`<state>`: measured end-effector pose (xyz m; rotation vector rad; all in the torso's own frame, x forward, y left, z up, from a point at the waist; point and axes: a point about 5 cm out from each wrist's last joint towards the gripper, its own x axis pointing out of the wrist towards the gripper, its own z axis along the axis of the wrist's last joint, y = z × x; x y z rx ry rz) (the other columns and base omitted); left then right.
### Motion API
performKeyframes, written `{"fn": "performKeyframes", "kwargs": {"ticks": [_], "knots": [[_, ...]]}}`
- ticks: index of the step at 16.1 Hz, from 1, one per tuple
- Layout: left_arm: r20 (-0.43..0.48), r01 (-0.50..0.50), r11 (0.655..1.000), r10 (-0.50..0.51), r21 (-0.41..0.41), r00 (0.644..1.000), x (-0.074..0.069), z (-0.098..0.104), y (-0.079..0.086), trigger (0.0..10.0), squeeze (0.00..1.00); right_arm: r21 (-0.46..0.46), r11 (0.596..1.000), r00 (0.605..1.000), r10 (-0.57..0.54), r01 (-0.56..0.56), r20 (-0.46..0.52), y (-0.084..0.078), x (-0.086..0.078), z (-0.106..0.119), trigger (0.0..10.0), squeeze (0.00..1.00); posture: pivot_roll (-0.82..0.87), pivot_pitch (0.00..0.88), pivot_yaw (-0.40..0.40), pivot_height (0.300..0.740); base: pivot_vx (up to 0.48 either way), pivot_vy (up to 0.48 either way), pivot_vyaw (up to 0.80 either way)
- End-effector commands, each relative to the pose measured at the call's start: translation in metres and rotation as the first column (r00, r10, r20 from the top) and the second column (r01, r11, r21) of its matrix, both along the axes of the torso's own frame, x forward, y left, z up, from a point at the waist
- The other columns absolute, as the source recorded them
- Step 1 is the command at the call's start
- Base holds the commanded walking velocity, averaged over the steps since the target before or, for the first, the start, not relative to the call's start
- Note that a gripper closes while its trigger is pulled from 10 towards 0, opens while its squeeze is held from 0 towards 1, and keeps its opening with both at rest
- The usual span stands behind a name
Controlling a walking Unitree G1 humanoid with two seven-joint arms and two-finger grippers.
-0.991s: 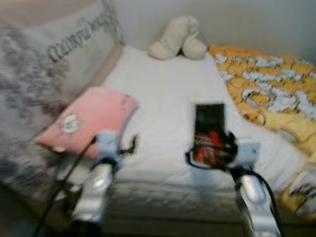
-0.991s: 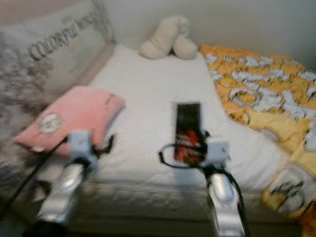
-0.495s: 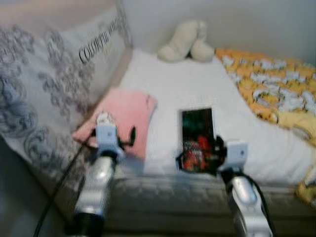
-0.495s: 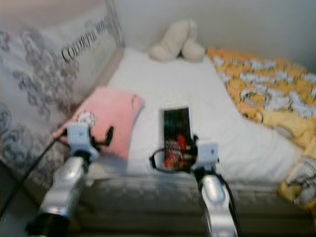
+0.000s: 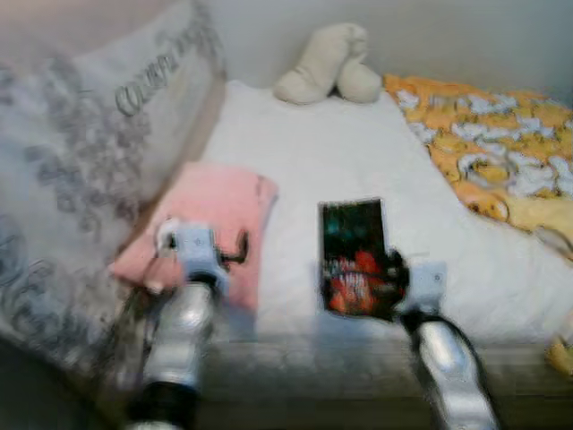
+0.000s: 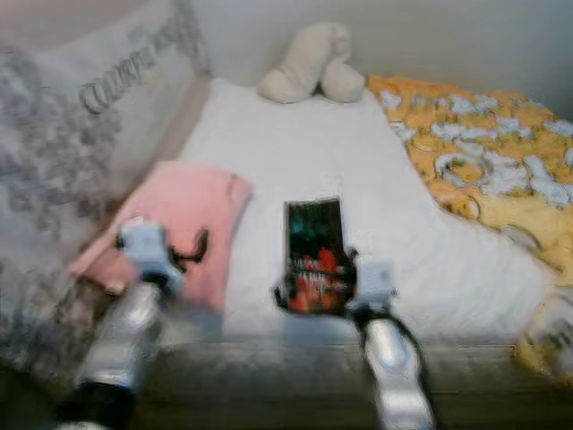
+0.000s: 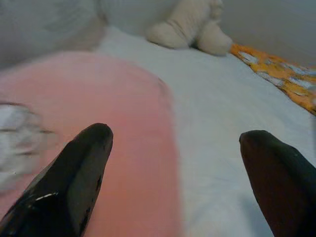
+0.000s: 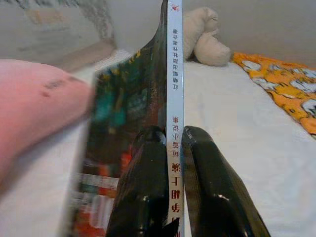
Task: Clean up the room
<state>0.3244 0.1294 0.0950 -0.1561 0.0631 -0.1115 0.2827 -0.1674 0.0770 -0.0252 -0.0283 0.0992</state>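
A thin book [image 5: 352, 253] with a dark cover of green and red and a white spine [image 8: 175, 113] is held upright over the near part of the white bed [image 5: 313, 152]. My right gripper [image 8: 170, 148] is shut on the book's right edge, one finger on each side of the spine. My left gripper [image 7: 173, 148] is open, its fingers [image 7: 81, 168] wide apart above a pink pillow [image 5: 210, 219] at the bed's near left.
A large grey patterned cushion [image 5: 81, 170] leans along the left. A cream plush toy [image 5: 327, 63] lies at the far end by the wall. An orange and yellow patterned blanket [image 5: 501, 152] covers the bed's right side.
The whole picture has shifted and stays blurred, so the camera is moving. The book remains in my right gripper and the left gripper stays over the pink pillow.
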Motion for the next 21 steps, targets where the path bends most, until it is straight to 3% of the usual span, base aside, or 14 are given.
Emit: {"fn": "performKeyframes", "kwargs": {"ticks": [1, 3, 5, 8, 9, 10, 12, 13, 14, 16, 17, 19, 21], "knots": [[0.017, -0.027, 0.999, 0.026, 0.022, 1.0, 0.004, 0.005, 0.012, 10.0, 0.0, 0.019, 1.0, 0.997, -0.006, 0.005, 0.071, 0.0, 0.009, 0.016, 0.0, 0.0, 0.08, 0.0, -0.016, 0.74, 0.48, 0.0, 0.0], [0.027, -0.033, 0.999, 0.033, 0.023, 0.999, 0.004, 0.007, 0.014, 10.0, 0.0, 0.029, 0.999, 0.994, -0.018, 0.015, 0.106, -0.003, 0.016, 0.026, 0.0, 0.0, 0.09, 0.0, -0.012, 0.74, 0.48, 0.0, 0.0], [0.011, -0.037, 0.999, 0.037, 0.015, 0.999, 0.004, 0.004, 0.015, 10.0, 0.0, 0.049, 0.997, 0.986, 0.052, -0.061, 0.156, 0.008, 0.024, 0.042, 0.0, 0.0, 0.09, 0.0, -0.01, 0.74, 0.461, 0.0, 0.0], [0.012, -0.059, 0.997, 0.058, 0.046, 0.998, 0.003, 0.004, 0.02, 10.0, 0.0, 0.212, 0.962, 0.972, 0.133, -0.174, 0.196, 0.035, 0.055, 0.073, 0.0, 0.0, 0.11, 0.0, -0.008, 0.74, 0.459, 0.0, 0.0], [0.035, -0.07, 0.995, 0.068, 0.074, 0.997, 0.004, 0.01, 0.026, 10.0, 0.0, 0.416, 0.896, 0.986, 0.119, -0.158, 0.116, 0.036, 0.07, 0.069, 0.0, 0.0, 0.13, 0.0, -0.008, 0.74, 0.0, 0.0, 0.0], [0.054, -0.076, 0.994, 0.072, 0.08, 0.996, 0.004, 0.015, 0.031, 10.0, 0.0, 0.512, 0.85, 0.992, 0.108, -0.123, 0.06, 0.03, 0.072, 0.057, 0.0, 0.0, 0.16, 0.0, -0.009, 0.74, 0.0, 0.0, 0.0], [0.102, -0.096, 0.988, 0.084, 0.124, 0.991, 0.004, 0.03, 0.048, 10.0, 0.0, 0.735, 0.678, 0.975, 0.17, -0.009, -0.145, 0.026, 0.064, 0.005, 0.0, 0.0, 0.23, 0.075, 0.0, 0.74, 0.0, 0.0, 0.0], [0.124, -0.107, 0.983, 0.088, 0.151, 0.988, 0.001, 0.04, 0.058, 10.0, 0.0, 0.733, 0.679, 0.95, 0.208, 0.031, -0.233, 0.034, 0.054, -0.019, 0.0, 0.0, 0.27, 0.134, 0.009, 0.74, 0.0, 0.0, 0.0], [0.143, -0.119, 0.975, 0.093, 0.186, 0.985, -0.002, 0.049, 0.071, 10.0, 0.0, 0.651, 0.759, 0.908, 0.273, -0.001, -0.318, 0.058, 0.045, -0.036, 0.0, 0.0, 0.31, 0.149, 0.014, 0.74, 0.0, 0.0, 0.0], [0.167, -0.125, 0.97, 0.09, 0.211, 0.982, -0.007, 0.056, 0.079, 10.0, 0.0, 0.555, 0.785, 0.896, 0.419, -0.276, -0.146, 0.104, 0.062, 0.008, 0.0, 0.0, 0.32, 0.159, 0.019, 0.74, 0.0, 0.0, 0.0], [0.169, -0.125, 0.97, 0.09, 0.21, 0.982, -0.008, 0.057, 0.078, 10.0, 0.0, 0.515, 0.788, 0.888, 0.448, -0.336, -0.105, 0.112, 0.065, 0.02, 0.0, 0.0, 0.32, 0.158, 0.019, 0.74, 0.0, 0.0, 0.0], [0.163, -0.092, 0.977, 0.061, 0.192, 0.985, -0.013, 0.053, 0.065, 10.0, 0.0, 0.464, 0.737, 0.851, 0.519, -0.491, 0.076, 0.135, 0.077, 0.07, 0.0, 0.0, 0.31, 0.13, -0.006, 0.74, 0.0, 0.0, 0.0], [0.156, -0.078, 0.981, 0.05, 0.18, 0.987, -0.016, 0.051, 0.057, 10.0, 0.0, 0.448, 0.701, 0.821, 0.549, -0.555, 0.156, 0.143, 0.081, 0.093, 0.0, 0.0, 0.3, 0.106, -0.022, 0.74, 0.0, 0.0, 0.0]]}}
